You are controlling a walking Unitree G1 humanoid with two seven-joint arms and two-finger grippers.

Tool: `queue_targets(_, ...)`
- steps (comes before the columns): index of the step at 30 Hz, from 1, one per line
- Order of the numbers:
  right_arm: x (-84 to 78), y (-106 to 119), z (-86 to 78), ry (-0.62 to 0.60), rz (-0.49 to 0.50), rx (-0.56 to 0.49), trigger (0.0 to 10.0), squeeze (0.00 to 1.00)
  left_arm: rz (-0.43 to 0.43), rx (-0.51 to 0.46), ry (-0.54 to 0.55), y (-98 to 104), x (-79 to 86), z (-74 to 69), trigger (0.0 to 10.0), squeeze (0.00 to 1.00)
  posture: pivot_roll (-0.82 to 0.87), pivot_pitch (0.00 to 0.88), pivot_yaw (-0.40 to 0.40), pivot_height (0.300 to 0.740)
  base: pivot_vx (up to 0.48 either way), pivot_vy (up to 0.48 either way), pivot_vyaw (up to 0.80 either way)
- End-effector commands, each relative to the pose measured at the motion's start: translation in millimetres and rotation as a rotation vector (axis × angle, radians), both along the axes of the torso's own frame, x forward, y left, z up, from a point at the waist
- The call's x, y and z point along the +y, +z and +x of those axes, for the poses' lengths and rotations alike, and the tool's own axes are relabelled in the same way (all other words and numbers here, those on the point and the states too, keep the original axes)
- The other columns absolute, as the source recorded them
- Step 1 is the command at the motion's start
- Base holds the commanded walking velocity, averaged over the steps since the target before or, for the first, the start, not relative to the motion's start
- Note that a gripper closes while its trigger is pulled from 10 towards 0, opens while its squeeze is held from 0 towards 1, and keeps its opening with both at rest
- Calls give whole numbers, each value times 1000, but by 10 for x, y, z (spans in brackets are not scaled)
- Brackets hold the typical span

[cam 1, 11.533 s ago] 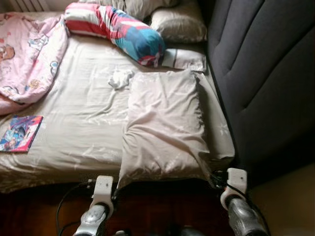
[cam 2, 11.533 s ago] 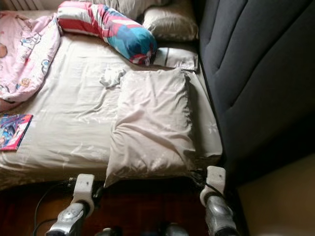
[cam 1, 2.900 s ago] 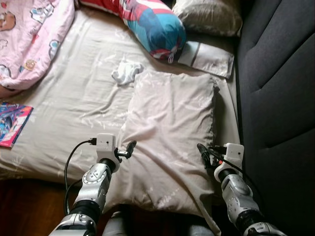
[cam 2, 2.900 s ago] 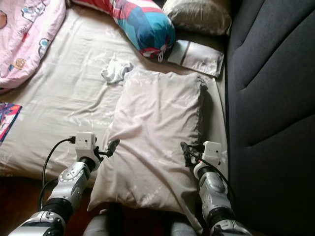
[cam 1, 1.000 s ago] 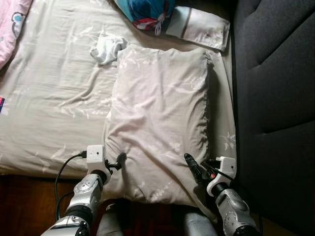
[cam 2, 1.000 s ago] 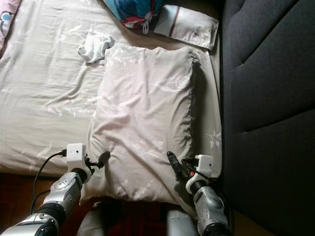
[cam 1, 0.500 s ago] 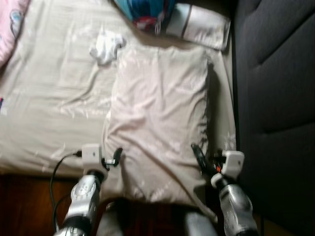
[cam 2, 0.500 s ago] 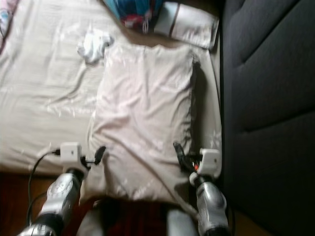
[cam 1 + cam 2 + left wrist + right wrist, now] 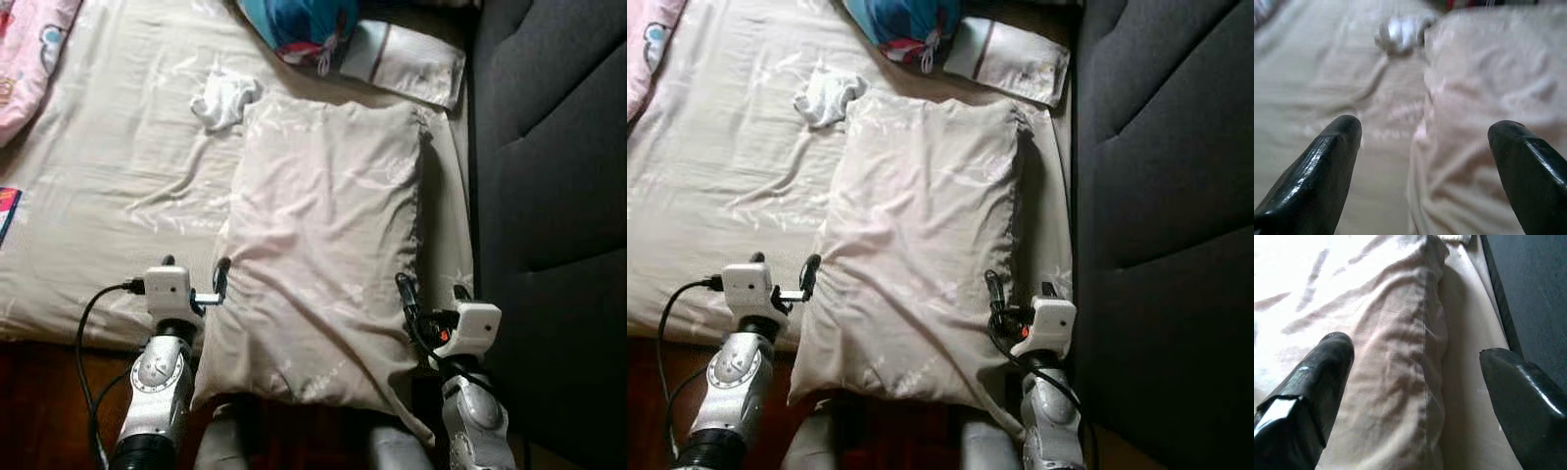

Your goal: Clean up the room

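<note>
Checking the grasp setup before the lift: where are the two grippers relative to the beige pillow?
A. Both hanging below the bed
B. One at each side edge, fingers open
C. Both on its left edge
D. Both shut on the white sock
B: the left gripper straddles the left edge of the pillow and the right gripper its right edge, each with fingers spread.

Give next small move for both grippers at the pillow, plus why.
Probably close both on the pillow's side edges. Left gripper and right gripper are open, each straddling an edge: fabric sits between the fingers in both wrist views, ungripped.
</note>
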State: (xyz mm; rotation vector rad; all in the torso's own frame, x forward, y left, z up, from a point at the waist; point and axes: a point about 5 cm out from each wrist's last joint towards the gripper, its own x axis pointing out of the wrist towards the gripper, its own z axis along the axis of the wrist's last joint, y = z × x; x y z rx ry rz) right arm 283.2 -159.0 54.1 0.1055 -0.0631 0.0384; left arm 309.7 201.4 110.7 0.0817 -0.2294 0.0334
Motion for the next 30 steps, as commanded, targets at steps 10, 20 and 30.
queue_targets(10, -34, 83, 60, -36, -25, -35, 10000, 0, 47, -12, 19, 23, -152, -87, 10000, 0, -70, 232, -18, 740, 0, 0, 0)
queue_targets(20, -40, 188, 98, -33, -53, -77, 10000, 0, 67, -8, 46, 12, -158, -120, 10000, 0, -85, 164, -29, 740, 0, 0, 0)
queue_targets(30, -105, 263, 249, -48, -49, -76, 10000, 0, 45, -24, 65, 89, -186, 11, 10000, 0, -64, 133, -33, 740, 0, 0, 0)
